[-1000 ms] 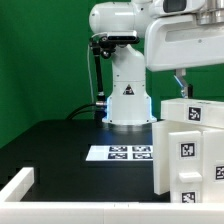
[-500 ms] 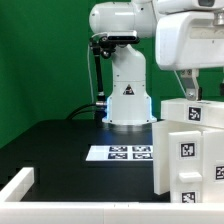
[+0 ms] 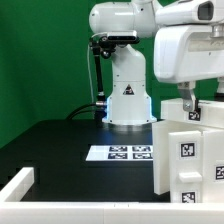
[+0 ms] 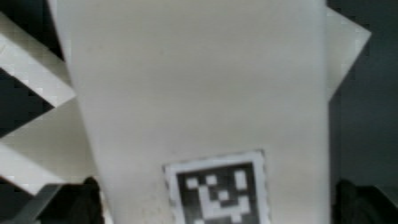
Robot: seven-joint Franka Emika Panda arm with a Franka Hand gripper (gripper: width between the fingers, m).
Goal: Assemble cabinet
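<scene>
The cabinet [image 3: 186, 150] is a large white box-like body with black-and-white tags, standing at the exterior view's right on the black table. My gripper [image 3: 200, 100] hangs straight above its top edge, with the fingers [image 3: 188, 97] reaching down to it. In the wrist view a white tagged panel of the cabinet [image 4: 196, 100] fills the picture and runs between my two dark fingertips [image 4: 71, 205]. My gripper [image 4: 217, 207] is open, one finger on each side of the panel. I cannot tell whether the pads touch it.
The marker board [image 3: 120, 153] lies flat on the table in front of the robot base [image 3: 128, 105]. A white bar [image 3: 18, 182] lies at the front of the exterior view's left. A green wall stands behind.
The hand has moved down, and its fingers now reach the cabinet's top edge. The cabinet has not moved.
</scene>
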